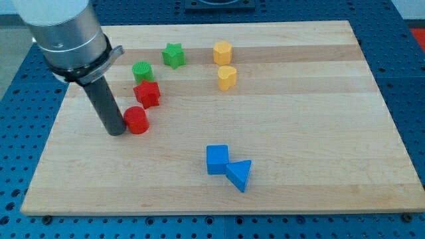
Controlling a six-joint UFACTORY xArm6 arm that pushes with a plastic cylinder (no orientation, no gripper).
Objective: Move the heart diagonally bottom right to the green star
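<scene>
The yellow heart [227,78] lies in the upper middle of the wooden board [319,133], below a yellow hexagon block [222,52]. The green star [174,55] lies up and to the left of the heart, with a gap between them. My tip [116,132] rests on the board at the view's left, touching or almost touching the left side of a red cylinder [137,119]. The tip is far to the left of and below the heart and the green star.
A red star [147,93] sits just above the red cylinder, and a green cylinder [142,71] sits above that. A blue cube [217,159] and a blue triangle [240,174] touch each other at the lower middle. The arm's grey body [66,33] covers the board's top left corner.
</scene>
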